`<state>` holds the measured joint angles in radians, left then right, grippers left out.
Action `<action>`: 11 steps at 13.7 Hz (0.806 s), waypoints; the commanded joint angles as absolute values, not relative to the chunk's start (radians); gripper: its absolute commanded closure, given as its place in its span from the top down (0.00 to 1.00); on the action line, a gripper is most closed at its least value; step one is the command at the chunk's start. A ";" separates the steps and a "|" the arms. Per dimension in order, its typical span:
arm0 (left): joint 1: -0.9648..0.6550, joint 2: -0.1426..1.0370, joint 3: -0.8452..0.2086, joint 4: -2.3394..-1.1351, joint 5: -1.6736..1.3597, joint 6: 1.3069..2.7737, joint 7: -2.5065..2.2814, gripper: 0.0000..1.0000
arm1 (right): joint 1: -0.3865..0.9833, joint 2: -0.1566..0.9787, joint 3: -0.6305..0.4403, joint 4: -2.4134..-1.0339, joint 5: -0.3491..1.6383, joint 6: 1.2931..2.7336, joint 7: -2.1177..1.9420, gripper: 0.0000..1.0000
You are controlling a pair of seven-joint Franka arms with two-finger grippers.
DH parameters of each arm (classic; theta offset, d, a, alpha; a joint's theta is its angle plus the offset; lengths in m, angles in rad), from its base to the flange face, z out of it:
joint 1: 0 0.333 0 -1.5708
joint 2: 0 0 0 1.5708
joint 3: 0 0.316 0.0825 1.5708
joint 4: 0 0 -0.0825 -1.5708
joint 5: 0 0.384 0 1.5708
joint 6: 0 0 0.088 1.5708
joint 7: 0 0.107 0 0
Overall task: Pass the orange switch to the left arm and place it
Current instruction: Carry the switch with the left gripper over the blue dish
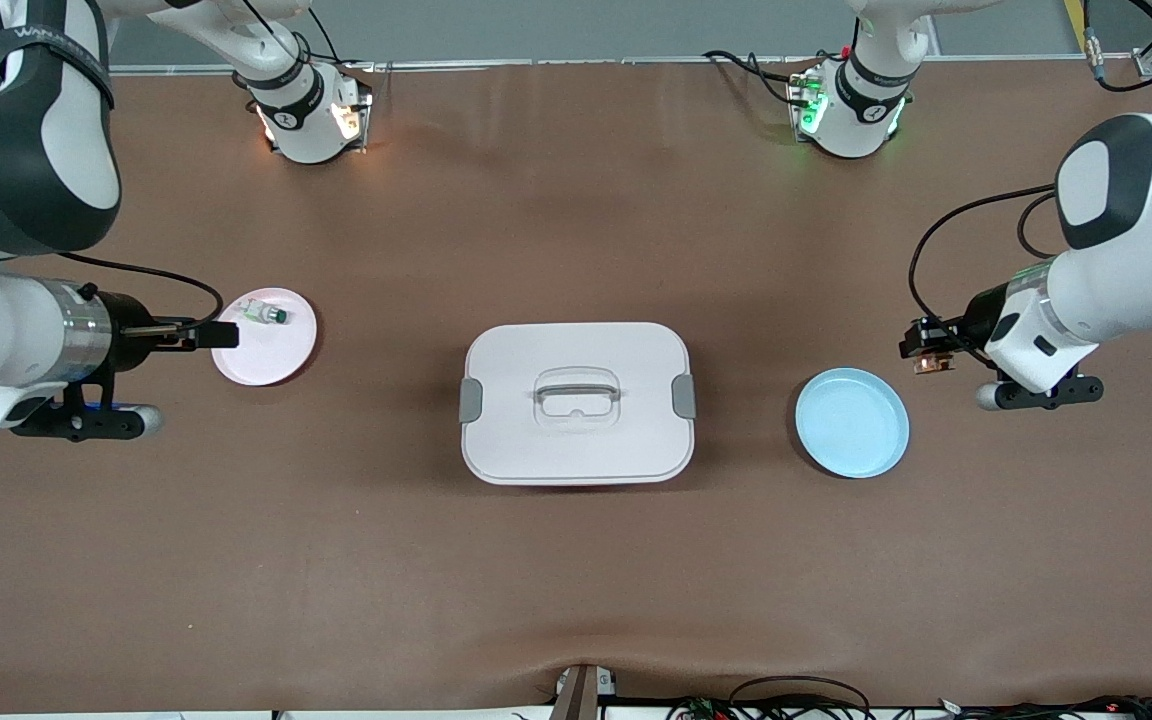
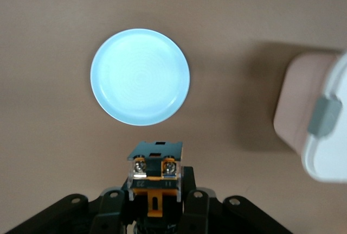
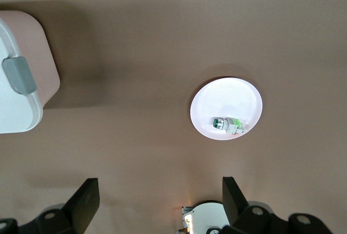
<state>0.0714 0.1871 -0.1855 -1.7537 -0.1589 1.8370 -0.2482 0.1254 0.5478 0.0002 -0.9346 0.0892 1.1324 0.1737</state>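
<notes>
Because the box (image 1: pixel 536 350) stands in the middle of the front view, squarely between the two plates, a straight low pass from one arm to the other would run into it. That probably explains why both end effectors hang above the worktop (image 1: pixel 576 580) at its two ends instead of near the centre.

The left end effector (image 1: pixel 926 350) is clamped on the switch (image 1: pixel 929 362). It is over bare worktop just beside the blue plate (image 1: pixel 851 422), toward the left arm's end. In the left wrist view the switch (image 2: pixel 154 177) sits between the fingers with its terminal screws facing the camera. The plate (image 2: pixel 140 76) lies ahead of it, and a corner of the box (image 2: pixel 325 147) shows at the frame's edge. Judging by this pose, the switch is about to be set down on the blue plate.

The right end effector (image 1: pixel 221 334) waits over the rim of the pink plate (image 1: pixel 281 355). Its fingers are spread wide and hold nothing, as the right wrist view shows.

As for containers:
- The blue plate is empty.
- The pink plate (image 3: pixel 227 95) carries only a small green-capped part (image 3: pixel 226 124), lying on its side near the rim.
- The box has its lid on and both grey clips down, so its contents cannot be seen.
</notes>
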 commanded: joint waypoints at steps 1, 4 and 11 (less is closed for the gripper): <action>0.074 0.163 -0.189 -1.818 -0.108 1.919 -0.442 0.00 | 0.114 0.511 0.011 -0.942 0.060 1.134 0.146 1.00; 0.074 0.169 -0.189 -1.868 -0.067 2.020 -0.671 0.00 | 0.106 0.511 0.011 -0.942 0.014 1.135 0.060 1.00; 0.064 0.210 -0.190 -1.934 -0.009 2.181 -1.072 0.00 | 0.009 0.506 0.011 -0.943 0.005 1.178 -0.014 1.00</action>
